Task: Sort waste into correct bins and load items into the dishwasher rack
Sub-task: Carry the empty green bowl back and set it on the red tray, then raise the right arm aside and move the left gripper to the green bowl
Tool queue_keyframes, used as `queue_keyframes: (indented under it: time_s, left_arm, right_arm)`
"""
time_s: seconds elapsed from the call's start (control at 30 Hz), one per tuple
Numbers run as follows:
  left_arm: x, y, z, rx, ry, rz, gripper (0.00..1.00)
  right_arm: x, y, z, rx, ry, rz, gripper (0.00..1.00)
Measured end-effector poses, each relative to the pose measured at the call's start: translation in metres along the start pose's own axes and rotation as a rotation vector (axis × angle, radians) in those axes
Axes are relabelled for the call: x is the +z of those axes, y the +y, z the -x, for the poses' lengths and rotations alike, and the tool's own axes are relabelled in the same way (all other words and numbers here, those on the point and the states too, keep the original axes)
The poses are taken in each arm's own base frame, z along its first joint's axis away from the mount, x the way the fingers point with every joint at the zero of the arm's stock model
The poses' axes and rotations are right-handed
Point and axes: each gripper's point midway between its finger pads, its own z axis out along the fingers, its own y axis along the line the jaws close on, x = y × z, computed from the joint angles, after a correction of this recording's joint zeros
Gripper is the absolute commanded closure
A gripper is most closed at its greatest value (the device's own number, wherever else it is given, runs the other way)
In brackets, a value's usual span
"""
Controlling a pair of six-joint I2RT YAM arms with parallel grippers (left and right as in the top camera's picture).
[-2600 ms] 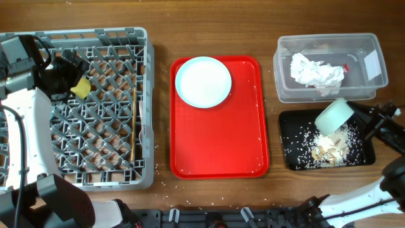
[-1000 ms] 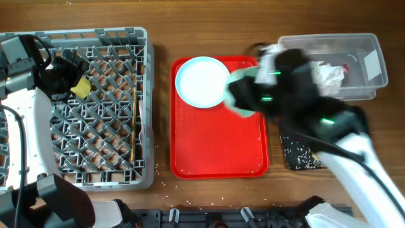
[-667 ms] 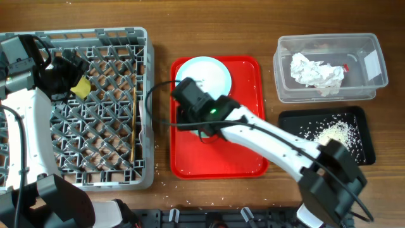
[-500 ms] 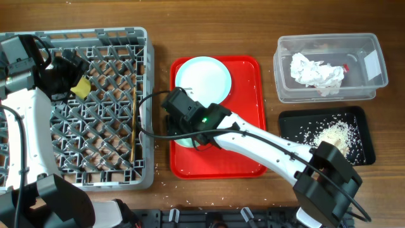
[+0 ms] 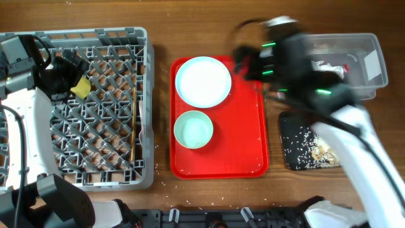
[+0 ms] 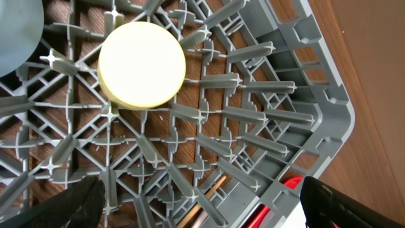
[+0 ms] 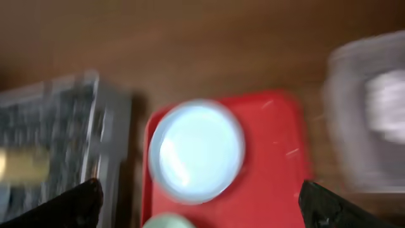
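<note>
The grey dishwasher rack (image 5: 101, 145) fills the left side. In it stand a small yellow cup (image 5: 81, 87) and thin chopsticks (image 5: 134, 123). My left gripper (image 5: 69, 71) hovers open above the rack floor (image 6: 266, 120), with the yellow cup (image 6: 142, 65) ahead of it, a pale blue bowl's edge (image 6: 16, 31) at the corner and a chopstick (image 6: 209, 193) below. A pale blue plate (image 5: 202, 82) and a pale green bowl (image 5: 193, 129) rest on the red tray (image 5: 243, 145). My right gripper (image 5: 252, 61), blurred, is open and empty above the plate (image 7: 197, 151).
The clear tub (image 5: 370, 60) at the back right holds the crumpled napkin (image 5: 326, 71), partly behind my right arm. Below it, the black tray (image 5: 294, 152) holds rice crumbs and beige scraps (image 5: 326, 151). Crumbs dot the wooden table by the rack's front edge.
My right gripper carried the pale green bowl to the red tray, set it down below the plate, opened, and swung back up and to the right. The left arm stayed still.
</note>
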Motion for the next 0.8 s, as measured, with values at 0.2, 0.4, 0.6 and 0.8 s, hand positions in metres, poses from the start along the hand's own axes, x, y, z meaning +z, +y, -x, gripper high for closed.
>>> queue_keyframes:
  time_s: [0.2, 0.4, 0.6, 0.8]
  left_arm:
    - [0.0, 0.0, 0.0, -0.004, 0.0, 0.0, 0.0]
    - [-0.002, -0.017, -0.016, -0.076, 0.096, -0.1, 0.0]
    - [-0.025, -0.104, -0.104, 0.16, 0.414, -0.46, 0.02]
    - [-0.036, -0.157, -0.258, 0.637, 0.552, -0.453, 0.19]
  right_arm:
    - [-0.054, -0.155, 0.022, 0.25, -0.053, -0.382, 0.0]
    - [-0.058, -0.175, 0.025, 0.304, -0.065, -0.426, 0.0]
    - [-0.056, -0.175, 0.024, 0.304, -0.059, -0.428, 0.0]
    - [-0.056, -0.175, 0.024, 0.304, -0.058, -0.429, 0.0]
